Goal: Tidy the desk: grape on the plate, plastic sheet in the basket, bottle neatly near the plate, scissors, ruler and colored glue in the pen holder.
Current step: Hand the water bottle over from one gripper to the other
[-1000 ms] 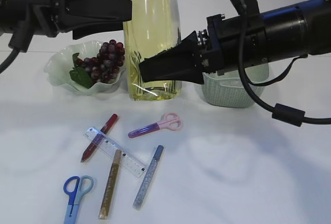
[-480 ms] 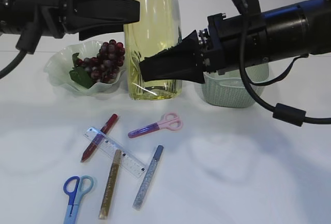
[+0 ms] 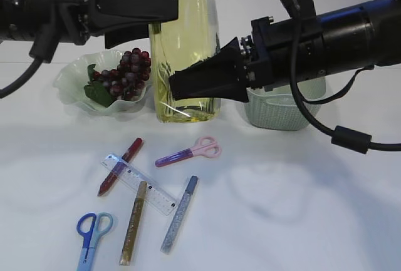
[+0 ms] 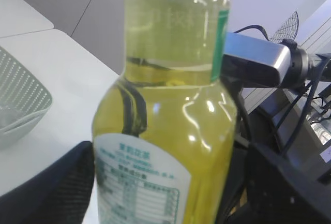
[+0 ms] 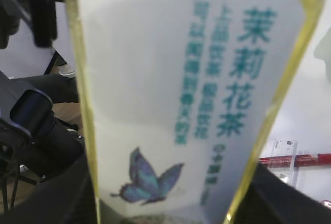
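Observation:
The bottle [image 3: 185, 46] of yellow tea is held upright in the air, and the grape lies on the glass plate [image 3: 72, 80]. My left gripper [image 3: 164, 15] is open around the bottle's upper part, with a gap on one side in the left wrist view. My right gripper [image 3: 178, 86] is shut on the bottle's lower body [image 5: 181, 79]. Lying in front are pink scissors [image 3: 191, 152], blue scissors [image 3: 91, 236], the clear ruler [image 3: 141, 183], and red [image 3: 120, 166], gold [image 3: 134, 222] and silver [image 3: 180, 213] glue sticks. Plastic sheet and pen holder are out of view.
The green woven basket [image 3: 282, 111] stands right of the bottle, partly behind my right arm. A black cable [image 3: 348, 138] hangs from that arm over the table's right side. The stationery lies scattered at the front left.
My left gripper has moved right, up to the bottle's upper part, and its jaws have widened. The right gripper and the bottle have stayed put.

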`<action>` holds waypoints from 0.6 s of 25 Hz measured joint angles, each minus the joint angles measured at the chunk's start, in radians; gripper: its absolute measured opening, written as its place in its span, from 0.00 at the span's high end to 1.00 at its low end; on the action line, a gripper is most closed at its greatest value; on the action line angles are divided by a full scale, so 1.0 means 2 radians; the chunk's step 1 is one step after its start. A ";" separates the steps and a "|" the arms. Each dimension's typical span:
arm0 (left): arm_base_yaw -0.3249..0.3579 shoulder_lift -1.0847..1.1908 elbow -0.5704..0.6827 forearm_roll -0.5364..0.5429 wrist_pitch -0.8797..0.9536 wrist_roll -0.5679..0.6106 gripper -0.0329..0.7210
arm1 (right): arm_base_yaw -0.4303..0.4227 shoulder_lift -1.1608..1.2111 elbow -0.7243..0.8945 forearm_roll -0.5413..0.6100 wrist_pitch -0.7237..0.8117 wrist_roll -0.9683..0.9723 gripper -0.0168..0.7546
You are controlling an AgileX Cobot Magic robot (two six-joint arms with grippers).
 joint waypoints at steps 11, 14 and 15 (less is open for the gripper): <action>-0.009 0.042 -0.012 -0.012 0.012 0.004 0.14 | 0.000 0.000 0.000 -0.020 -0.007 0.017 0.39; -0.009 0.048 -0.017 -0.013 0.016 0.005 0.16 | 0.000 0.000 0.000 -0.020 -0.009 0.023 0.39; -0.009 0.050 -0.018 -0.013 0.017 0.007 0.16 | 0.000 0.000 0.000 -0.021 -0.011 0.023 0.39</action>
